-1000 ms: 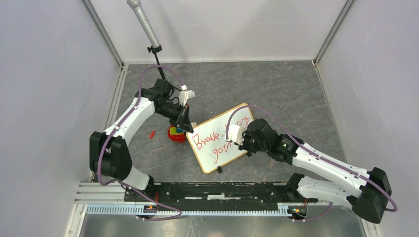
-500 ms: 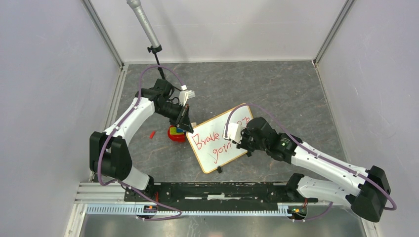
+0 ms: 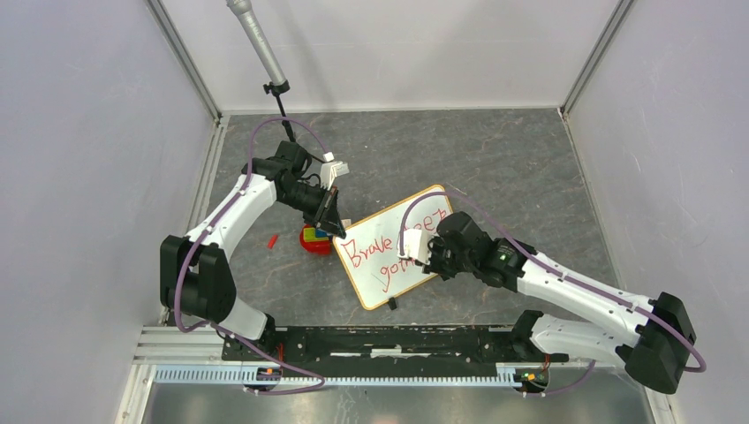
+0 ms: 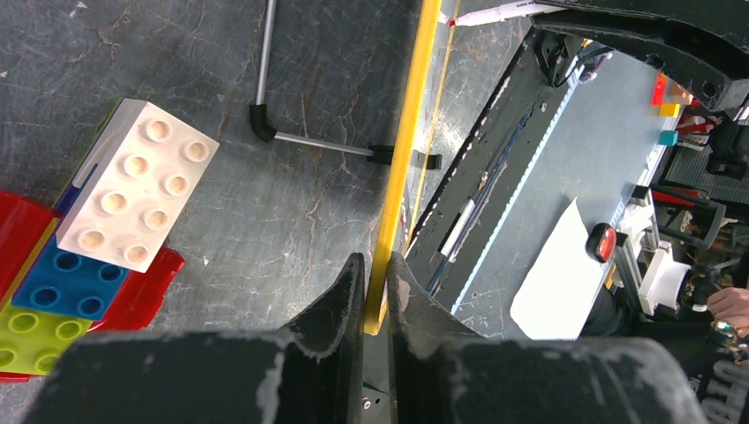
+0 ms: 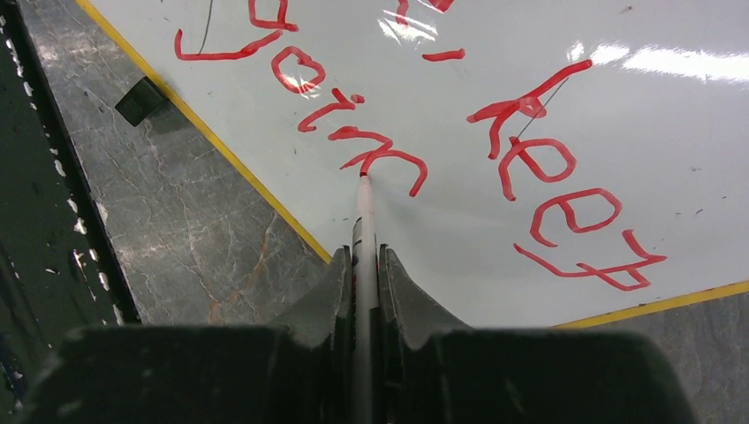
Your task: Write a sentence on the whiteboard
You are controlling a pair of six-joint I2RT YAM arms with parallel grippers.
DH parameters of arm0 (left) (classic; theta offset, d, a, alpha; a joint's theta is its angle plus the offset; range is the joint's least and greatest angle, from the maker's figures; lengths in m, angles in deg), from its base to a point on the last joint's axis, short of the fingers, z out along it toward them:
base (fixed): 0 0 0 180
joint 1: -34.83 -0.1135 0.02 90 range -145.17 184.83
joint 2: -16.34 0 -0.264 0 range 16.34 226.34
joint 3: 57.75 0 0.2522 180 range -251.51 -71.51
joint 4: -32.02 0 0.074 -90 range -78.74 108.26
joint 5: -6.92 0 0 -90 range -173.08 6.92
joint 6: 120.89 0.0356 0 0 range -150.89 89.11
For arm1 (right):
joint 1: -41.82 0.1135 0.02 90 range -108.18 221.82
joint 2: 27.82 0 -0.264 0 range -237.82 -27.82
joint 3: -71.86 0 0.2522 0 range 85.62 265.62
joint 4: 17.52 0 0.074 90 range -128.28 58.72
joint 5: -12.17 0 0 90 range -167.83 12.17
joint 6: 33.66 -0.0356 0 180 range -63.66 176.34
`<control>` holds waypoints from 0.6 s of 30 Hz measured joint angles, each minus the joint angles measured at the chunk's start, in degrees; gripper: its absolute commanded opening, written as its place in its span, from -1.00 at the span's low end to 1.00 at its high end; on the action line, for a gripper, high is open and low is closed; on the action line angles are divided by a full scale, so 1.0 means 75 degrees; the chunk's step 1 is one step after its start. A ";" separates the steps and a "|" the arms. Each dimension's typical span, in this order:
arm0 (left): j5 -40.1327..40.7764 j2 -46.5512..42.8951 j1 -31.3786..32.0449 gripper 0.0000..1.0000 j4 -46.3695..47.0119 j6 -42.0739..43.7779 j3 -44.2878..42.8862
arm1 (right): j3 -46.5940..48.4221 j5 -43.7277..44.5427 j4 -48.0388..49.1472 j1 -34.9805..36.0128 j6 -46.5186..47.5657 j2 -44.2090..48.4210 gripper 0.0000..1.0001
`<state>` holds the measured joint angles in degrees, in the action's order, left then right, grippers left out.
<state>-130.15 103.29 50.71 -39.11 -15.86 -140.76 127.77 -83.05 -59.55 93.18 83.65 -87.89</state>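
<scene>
The whiteboard (image 3: 363, 280) lies tilted on the grey floor, white with a yellow-orange frame. My left gripper (image 3: 336, 231) is shut on its upper left corner; in the left wrist view the frame edge (image 4: 399, 168) runs between the fingers of that gripper (image 4: 375, 269). The sentence (image 3: 364, 250) in red reads "Brave" over "goin" from above, with "keep" partly under my right arm. My right gripper (image 5: 363, 258) is shut on a white marker (image 5: 363, 221). The marker's tip touches the board (image 5: 459, 256) at the "n" of "goin" (image 5: 336, 115).
A stack of red, blue, green and white toy bricks (image 4: 132, 194) sits beside the board's left corner (image 3: 313, 240). A small red cap (image 3: 273, 239) lies left of it. A grey pole (image 3: 256, 40) leans at the back. A black clip foot (image 5: 141, 99) sits on the board's edge.
My right gripper has slid slightly toward the near edge with the marker along the lower line. The left arm and the board have not moved.
</scene>
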 measured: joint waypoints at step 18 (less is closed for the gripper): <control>0.0000 0.0000 0.0000 -0.95 0.0000 0.0000 0.0000 | 0.0201 0.0825 0.0009 -0.0020 -0.0064 0.0119 -1.00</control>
<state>-130.15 103.29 50.71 -39.11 -15.86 -140.76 129.28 -76.86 -59.49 93.02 83.17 -87.00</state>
